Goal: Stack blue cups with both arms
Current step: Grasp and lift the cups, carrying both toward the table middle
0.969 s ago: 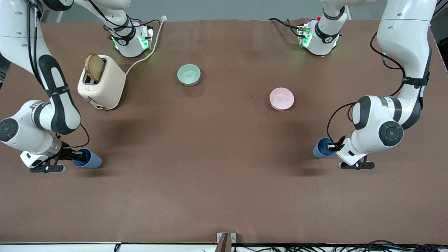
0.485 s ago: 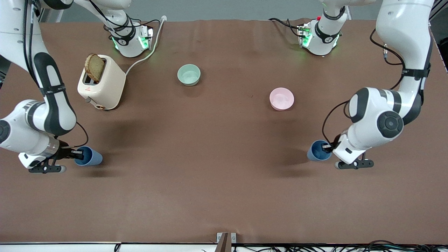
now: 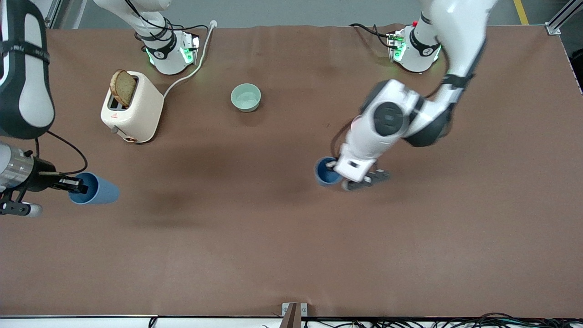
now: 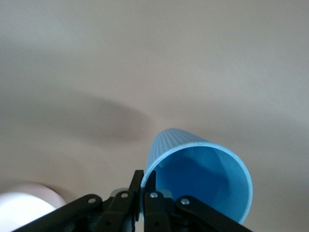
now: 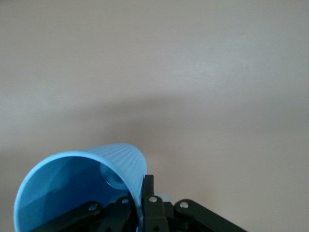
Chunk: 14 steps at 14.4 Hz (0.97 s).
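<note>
My left gripper (image 3: 336,165) is shut on the rim of one blue cup (image 3: 325,172) and holds it over the middle of the table. In the left wrist view one finger is inside and one outside the cup's (image 4: 203,179) rim, under my left gripper (image 4: 145,186). My right gripper (image 3: 73,184) is shut on the rim of the other blue cup (image 3: 94,188). It holds that cup tilted above the table at the right arm's end. In the right wrist view my right gripper (image 5: 144,193) pinches that cup's (image 5: 77,188) wall.
A cream toaster (image 3: 132,107) with a slice of bread stands toward the right arm's end. A pale green bowl (image 3: 246,97) sits near the bases. The pink bowl (image 4: 21,212) shows at the edge of the left wrist view; my left arm covers it in the front view.
My left arm swung its cup from the left arm's end to over the table's middle. My right arm lifted its cup and drew it toward the right arm's end.
</note>
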Each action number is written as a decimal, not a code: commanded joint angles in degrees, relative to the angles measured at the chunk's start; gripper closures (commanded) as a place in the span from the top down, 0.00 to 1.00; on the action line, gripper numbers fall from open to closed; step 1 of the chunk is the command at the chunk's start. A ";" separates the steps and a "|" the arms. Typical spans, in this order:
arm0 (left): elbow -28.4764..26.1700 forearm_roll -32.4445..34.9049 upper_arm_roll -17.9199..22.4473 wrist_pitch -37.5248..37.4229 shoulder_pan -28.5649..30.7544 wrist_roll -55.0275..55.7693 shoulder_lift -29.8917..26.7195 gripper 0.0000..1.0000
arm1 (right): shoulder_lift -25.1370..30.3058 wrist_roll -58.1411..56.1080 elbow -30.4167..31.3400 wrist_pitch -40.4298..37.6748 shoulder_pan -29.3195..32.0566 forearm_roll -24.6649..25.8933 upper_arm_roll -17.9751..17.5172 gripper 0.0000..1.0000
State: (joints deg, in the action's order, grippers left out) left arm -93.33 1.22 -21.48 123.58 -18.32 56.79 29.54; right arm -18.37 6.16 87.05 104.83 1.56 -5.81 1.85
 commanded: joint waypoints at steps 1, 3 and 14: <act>8.32 2.72 0.65 -0.10 -5.39 8.31 8.41 0.00 | 0.53 14.08 -0.13 -0.33 -2.52 0.35 -5.24 0.01; 11.31 5.79 1.00 1.13 -8.64 13.76 11.67 0.00 | 0.44 25.25 -0.13 0.28 -2.70 1.84 -12.01 0.01; 11.59 8.79 4.15 2.47 -8.49 14.67 7.93 1.00 | -2.72 48.32 2.24 6.70 -13.23 5.46 -23.65 0.01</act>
State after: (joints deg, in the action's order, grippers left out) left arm -81.41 8.86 -19.35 129.05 -27.74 71.31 42.84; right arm -20.69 52.22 88.78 110.59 -10.70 -1.29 -21.58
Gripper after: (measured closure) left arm 0.502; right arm 0.965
